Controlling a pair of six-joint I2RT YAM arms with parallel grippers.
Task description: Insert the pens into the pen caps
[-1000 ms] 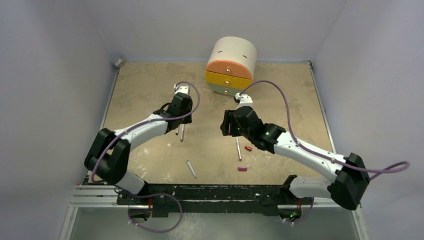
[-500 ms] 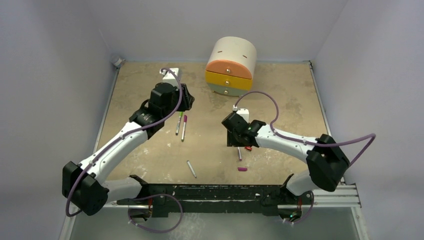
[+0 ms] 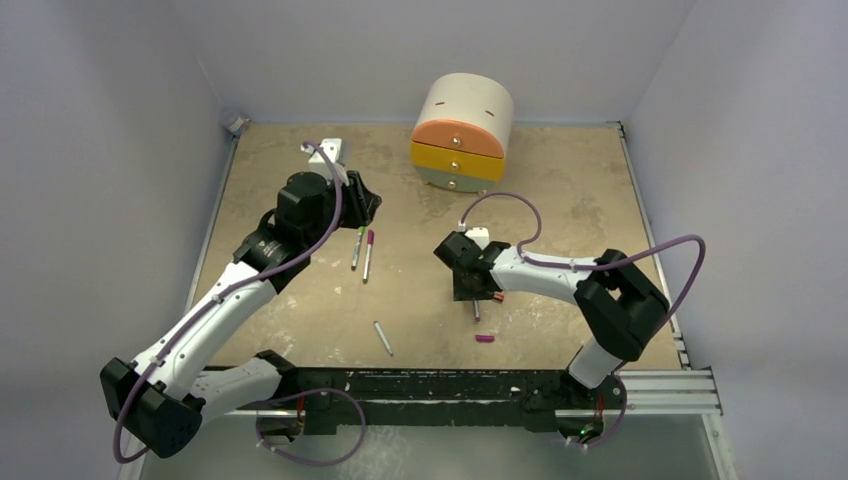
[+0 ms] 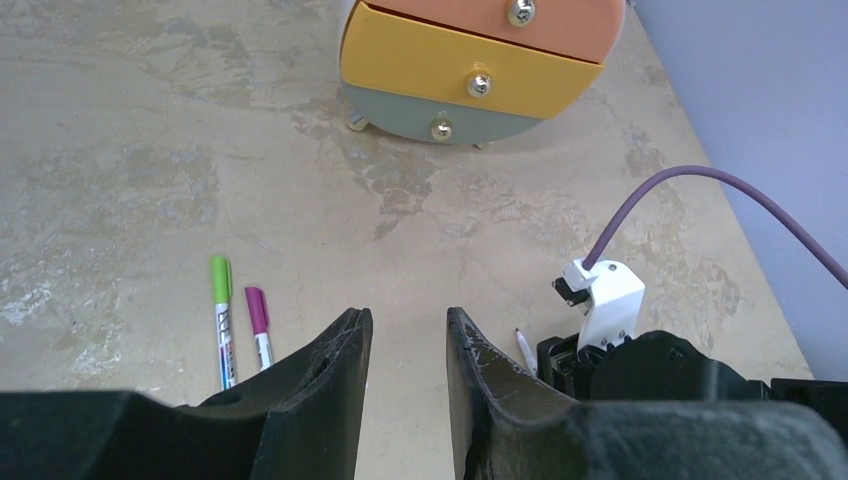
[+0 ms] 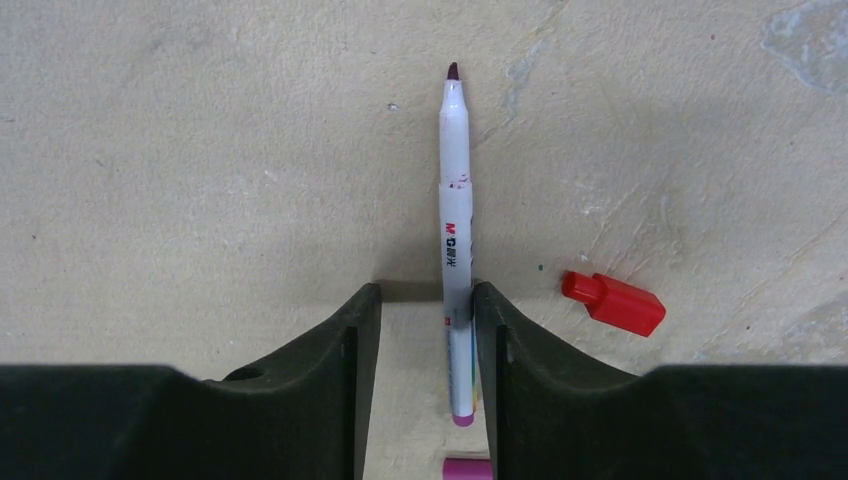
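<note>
Pen (image 5: 455, 250) is lying flat on table (image 5: 200, 150), uncapped, dark tip pointing away from right end effector (image 5: 427, 295), which is straddling the rear half of the barrel. Its fingers are standing partly open, barrel touching one finger, clear gap at the other, so nothing gripped. Red cap (image 5: 613, 302) is lying just beside pen, purple cap (image 5: 468, 467) sitting near its rear end. Left end effector (image 4: 405, 318) is hovering above table, partly open, holding nothing, near green-capped pen (image 4: 222, 320) and purple-capped pen (image 4: 259, 325). Pen is looking light, stiff, thin; smooth round barrel likely rolling or slipping in a loose pinch. Probably best gripping mid-barrel, square across, keeping off felt tip and leaving front end free for cap
</note>
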